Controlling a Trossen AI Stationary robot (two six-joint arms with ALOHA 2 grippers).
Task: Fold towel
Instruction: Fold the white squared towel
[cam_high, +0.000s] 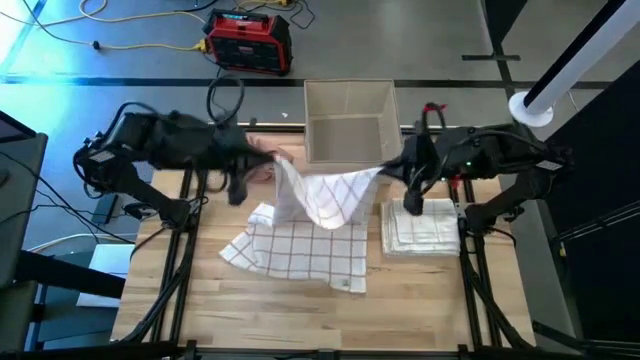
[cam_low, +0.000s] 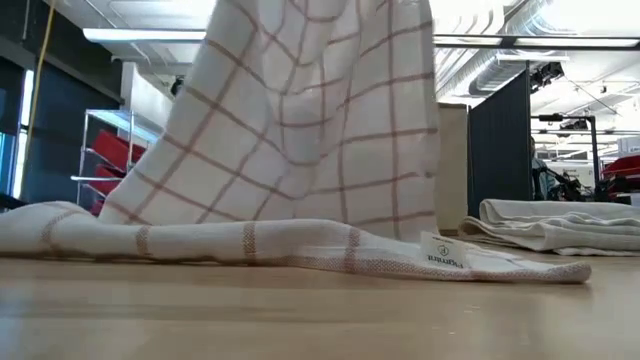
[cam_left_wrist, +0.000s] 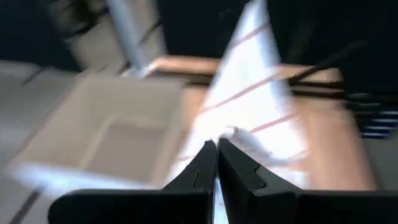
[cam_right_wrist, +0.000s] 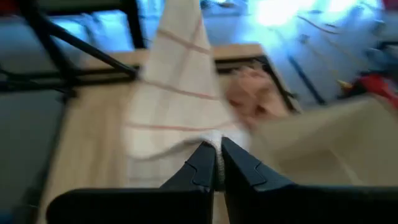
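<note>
A white towel with thin red-brown checks (cam_high: 318, 205) hangs between my two grippers above the middle of the table. Its near half (cam_high: 300, 252) lies spread on the wood; in the low view the towel (cam_low: 310, 120) rises as a curtain from its near hem (cam_low: 250, 243), which bears a small label. My left gripper (cam_high: 276, 162) is shut on the towel's far left corner. My right gripper (cam_high: 386, 170) is shut on the far right corner. Between them the upper edge sags. My left gripper pinches the towel's far left corner (cam_left_wrist: 225, 133) between its two fingers, coming from the table's left and slanting down. The cloth runs away from the fingertips, lifted, with its near half on the table. My right gripper pinches the far right corner (cam_right_wrist: 211, 138) between its two fingers, coming from the table's right and slanting down. The cloth is bunched at the fingertips and hangs off them toward the table.
A stack of folded white towels (cam_high: 420, 228) lies on the table's right side, also seen in the low view (cam_low: 560, 225). A beige open box (cam_high: 348, 122) stands at the far edge, just behind the raised towel. Bare wood lies near the front edge.
</note>
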